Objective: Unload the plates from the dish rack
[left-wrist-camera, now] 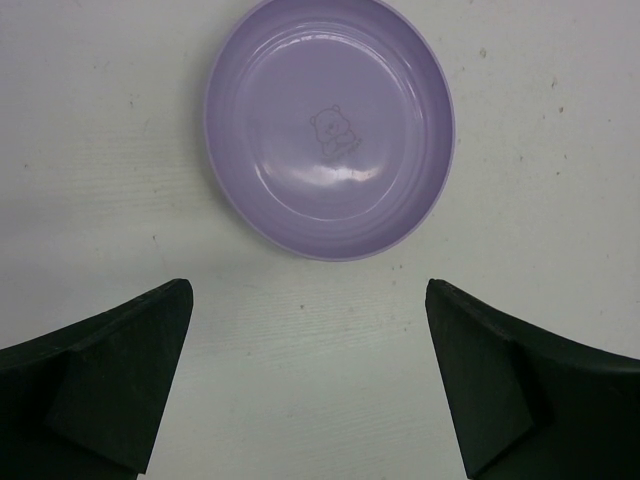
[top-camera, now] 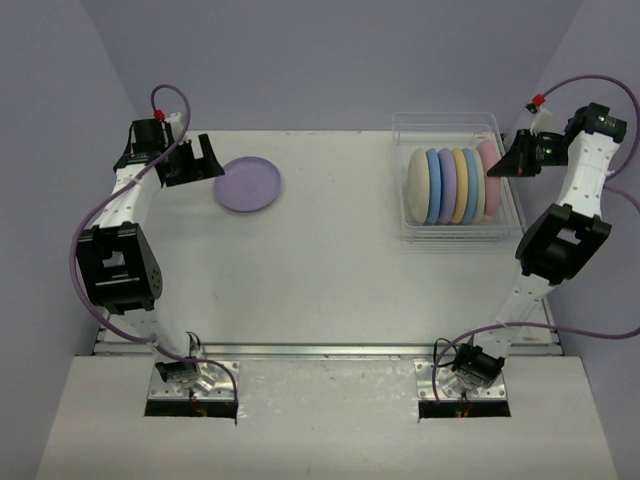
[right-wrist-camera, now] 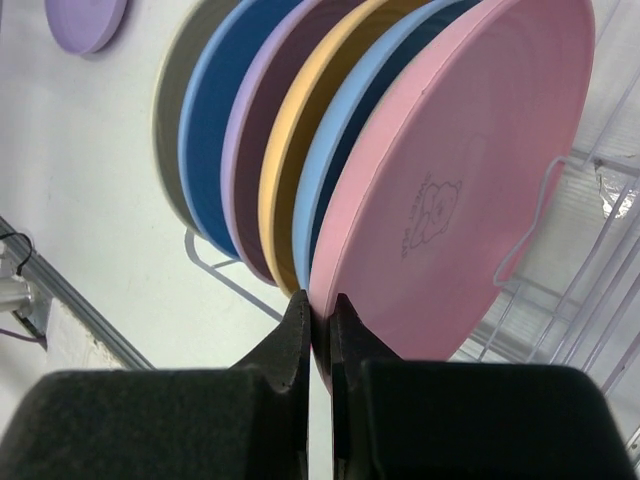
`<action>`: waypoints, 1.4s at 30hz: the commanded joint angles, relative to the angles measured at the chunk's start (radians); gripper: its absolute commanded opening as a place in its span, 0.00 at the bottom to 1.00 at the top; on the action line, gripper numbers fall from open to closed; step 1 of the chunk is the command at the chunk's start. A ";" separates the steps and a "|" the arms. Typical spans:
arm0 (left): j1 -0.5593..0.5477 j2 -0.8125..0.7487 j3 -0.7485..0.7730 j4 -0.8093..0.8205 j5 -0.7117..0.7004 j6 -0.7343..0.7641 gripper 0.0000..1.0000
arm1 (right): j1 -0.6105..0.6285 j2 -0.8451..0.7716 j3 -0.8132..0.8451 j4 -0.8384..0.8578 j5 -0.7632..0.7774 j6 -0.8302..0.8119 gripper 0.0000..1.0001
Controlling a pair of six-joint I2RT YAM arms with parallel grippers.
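Note:
Several plates stand on edge in the clear dish rack (top-camera: pixel 505 228) at the back right: cream (top-camera: pixel 418 185), blue, lavender, yellow, light blue and pink (top-camera: pixel 489 160). My right gripper (right-wrist-camera: pixel 319 305) is shut on the near rim of the pink plate (right-wrist-camera: pixel 470 190), the outermost one on the right; it shows in the top view (top-camera: pixel 512 160) too. One lavender plate (top-camera: pixel 248 185) lies flat on the table at the back left, also in the left wrist view (left-wrist-camera: pixel 330 125). My left gripper (left-wrist-camera: pixel 308 300) is open and empty just left of it.
The rack's wire dividers and clear ribbed wall (right-wrist-camera: pixel 590 250) stand right of the pink plate. The table's metal front rail (top-camera: pixel 330 350) runs along the near edge. Purple cables loop beside both arms.

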 commanded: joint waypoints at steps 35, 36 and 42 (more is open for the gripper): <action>-0.062 -0.342 0.045 -0.071 0.152 0.021 1.00 | 0.824 -0.945 -0.758 0.690 0.633 -0.548 0.00; -0.081 -0.348 0.047 -0.080 0.151 0.040 1.00 | 0.880 -0.958 -0.792 0.704 0.679 -0.579 0.00; -0.229 -0.358 0.076 -0.176 0.120 0.126 0.96 | 1.226 -1.015 -1.081 0.861 1.001 -0.821 0.00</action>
